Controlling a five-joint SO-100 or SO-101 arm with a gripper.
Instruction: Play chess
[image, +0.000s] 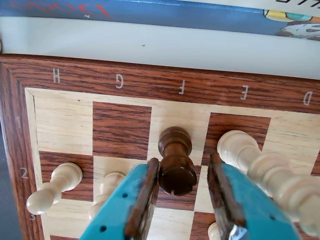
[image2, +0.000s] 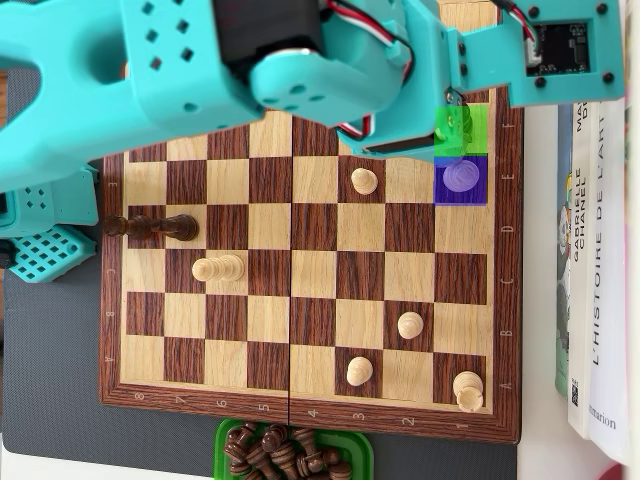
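In the wrist view a dark rook (image: 176, 170) with a notched top stands on the light square under the letter F, in the board's edge row. My gripper (image: 183, 162) is open around it. The left pad (image: 145, 195) touches its head and the right pad (image: 222, 195) stands clear of it. The wooden chessboard (image: 120, 80) fills the view. In the overhead view my teal arm (image2: 300, 60) covers the board's top, and the rook sits hidden under it at a green-tinted square (image2: 474, 116).
A tall white piece (image: 265, 172) stands close right of the right finger, on the blue-tinted square (image2: 460, 180). Two white pawns (image: 52, 187) (image: 107, 192) stand left. Other pieces (image2: 150, 227) (image2: 217, 268) (image2: 410, 324) dot the board. A green tray (image2: 225, 440) holds dark pieces. Books (image2: 595, 250) lie right.
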